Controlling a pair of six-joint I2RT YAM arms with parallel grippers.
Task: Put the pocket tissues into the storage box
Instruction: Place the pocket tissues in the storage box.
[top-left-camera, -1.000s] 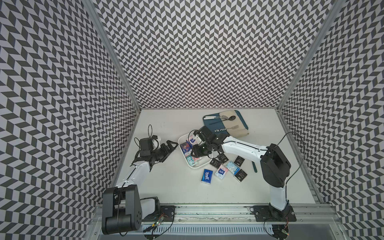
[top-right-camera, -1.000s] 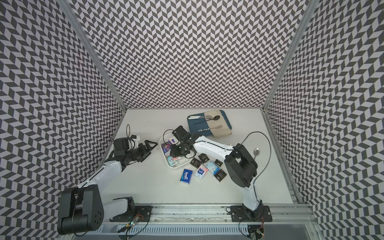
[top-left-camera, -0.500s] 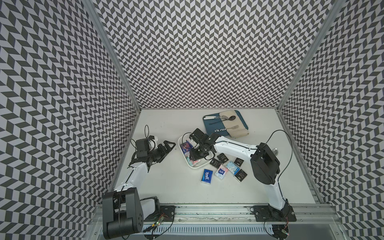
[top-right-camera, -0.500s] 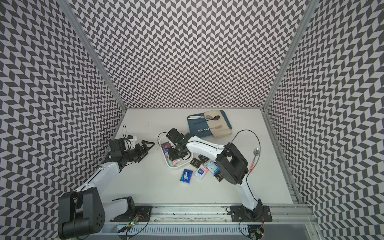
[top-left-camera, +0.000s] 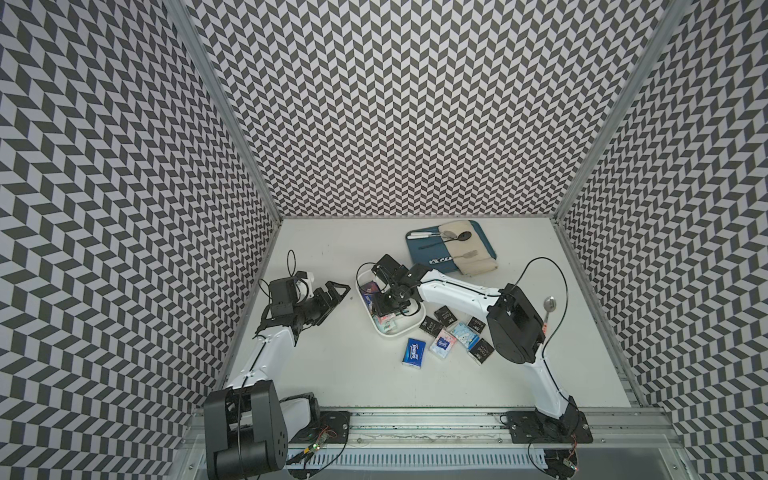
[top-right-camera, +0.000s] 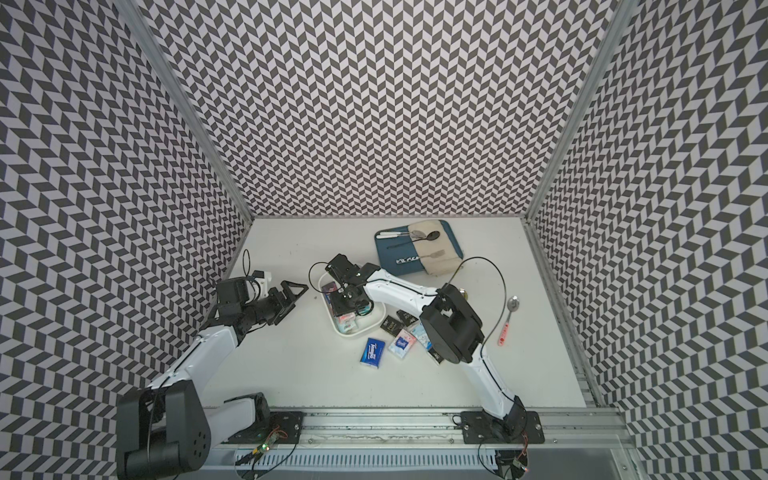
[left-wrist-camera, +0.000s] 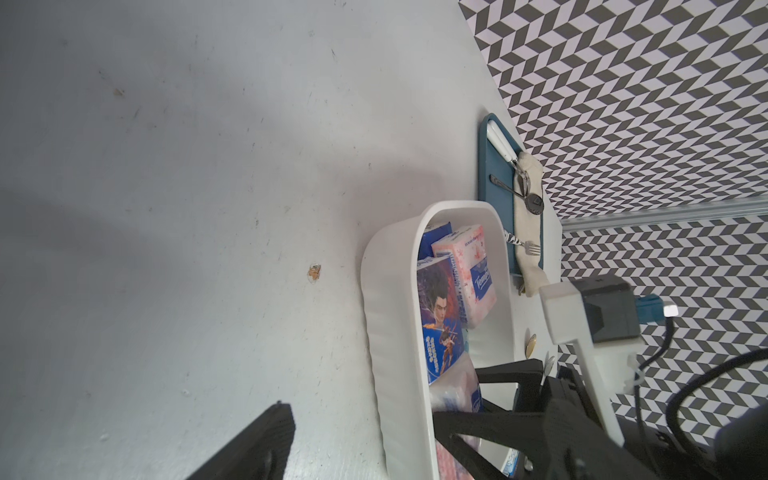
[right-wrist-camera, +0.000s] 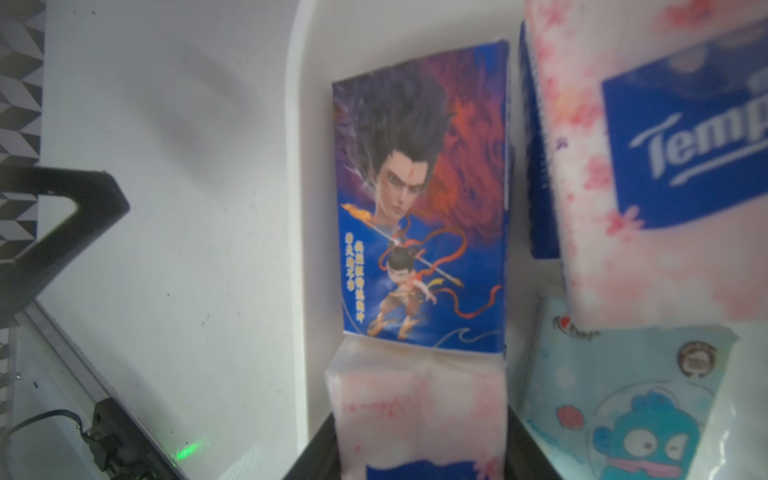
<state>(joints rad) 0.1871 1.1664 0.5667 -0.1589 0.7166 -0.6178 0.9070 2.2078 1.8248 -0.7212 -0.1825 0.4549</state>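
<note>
- Storage box, a shallow white plastic tub with rounded corners, sits near the middle of the white bench in both top views.
- The right arm reaches in from the box's 3 o'clock, and the right jaws point down inside the box.
- In the right wrist view, a pink-white wrapped packet lies between the right jaws, which flank it closely on both sides. I cannot tell whether they press on it or stand just off it.
- Also in the box:
  - a dark blue packet with a cartoon warrior print, which meets the end of the flanked packet
  - a pink-white packet with a blue Tempo label
  - a pale blue packet with a cartoon fish
- On the left arm, the left jaws are spread wide over the bench, near the box at its 9 o'clock.
- Loose on the bench at 4 to 5 o'clock of the box:
  - a dark blue Tempo packet
  - a pale pink-and-white packet
  - a pale blue packet
  - four black packets
- A flat blue tray lies at 1 o'clock of the box, with cutlery and a beige cloth on it.
- A spoon with a reddish handle lies at the box's 3 o'clock, well apart from it.
</note>
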